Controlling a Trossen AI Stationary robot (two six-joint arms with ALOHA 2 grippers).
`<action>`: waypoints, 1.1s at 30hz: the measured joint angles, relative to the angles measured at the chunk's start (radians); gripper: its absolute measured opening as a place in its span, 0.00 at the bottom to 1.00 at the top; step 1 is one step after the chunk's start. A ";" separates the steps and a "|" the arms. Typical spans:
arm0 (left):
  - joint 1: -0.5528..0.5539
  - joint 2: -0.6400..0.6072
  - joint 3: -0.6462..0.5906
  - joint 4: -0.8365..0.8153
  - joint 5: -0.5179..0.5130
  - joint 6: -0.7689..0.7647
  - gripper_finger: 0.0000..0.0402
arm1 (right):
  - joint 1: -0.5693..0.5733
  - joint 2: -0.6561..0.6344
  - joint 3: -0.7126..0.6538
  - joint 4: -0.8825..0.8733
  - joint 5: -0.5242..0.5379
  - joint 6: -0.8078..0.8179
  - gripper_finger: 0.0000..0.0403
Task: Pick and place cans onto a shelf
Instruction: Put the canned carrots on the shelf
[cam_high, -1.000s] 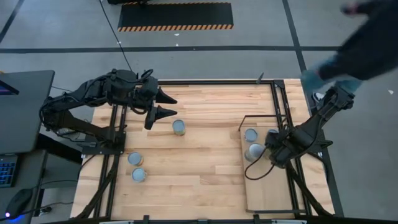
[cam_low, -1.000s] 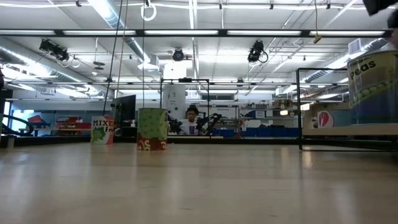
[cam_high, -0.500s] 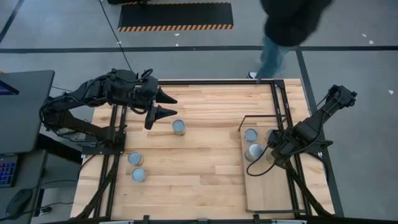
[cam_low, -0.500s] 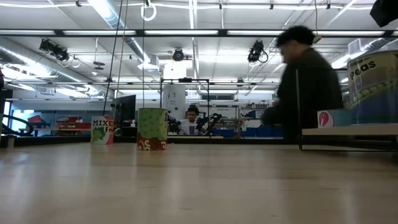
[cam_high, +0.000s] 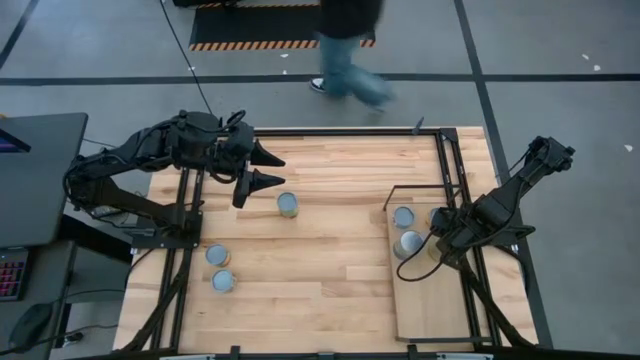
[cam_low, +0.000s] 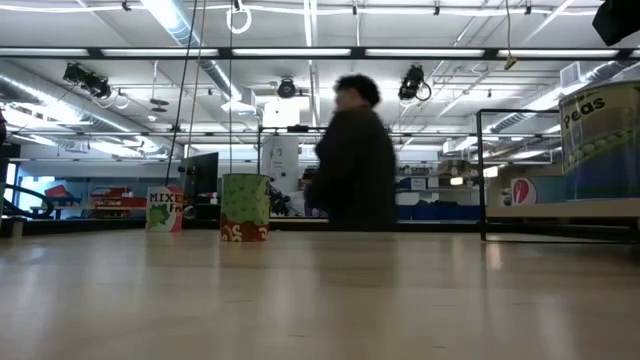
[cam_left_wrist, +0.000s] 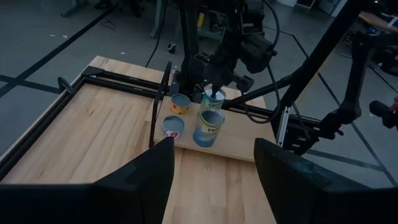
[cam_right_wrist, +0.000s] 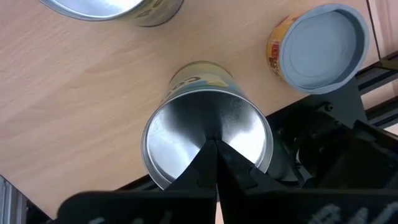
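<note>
Three cans stand on their bases on the table: one (cam_high: 288, 204) mid-table, two (cam_high: 217, 254) (cam_high: 223, 281) near the left. The shelf (cam_high: 430, 300), a pale board in a black frame, lies at the right with several cans on it (cam_high: 404, 216) (cam_high: 410, 244). My right gripper (cam_right_wrist: 216, 144) is shut and points down over the silver top of one shelf can (cam_right_wrist: 186, 134). My left gripper (cam_high: 282, 170) hangs open and high over the table's far left, holding nothing. My right gripper's shut fingertips (cam_right_wrist: 208, 155) stand above the middle of the can's silver top (cam_right_wrist: 180, 140), coming from above. I cannot tell whether they touch it. The can stands upright on the shelf.
The shelf's black frame posts (cam_high: 388, 200) rise beside the cans. A tall blue can (cam_left_wrist: 208, 127) and two short ones (cam_left_wrist: 180, 104) (cam_left_wrist: 173, 126) crowd the shelf's far end. A person (cam_low: 350, 160) walks just beyond the table's far edge.
A person has walked past the table's far edge from the right toward the left. Neither gripper has visibly opened or shut, and no can has moved.
</note>
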 joint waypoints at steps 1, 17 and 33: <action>0.000 0.000 0.000 0.000 0.000 0.000 0.56 | 0.000 0.000 0.000 -0.002 0.002 0.000 0.00; 0.000 0.000 0.000 0.000 0.000 0.002 0.56 | 0.000 0.004 0.015 -0.032 0.038 0.036 0.01; 0.000 0.000 0.000 0.000 0.000 0.008 0.56 | 0.000 0.003 0.021 -0.031 0.055 0.054 0.01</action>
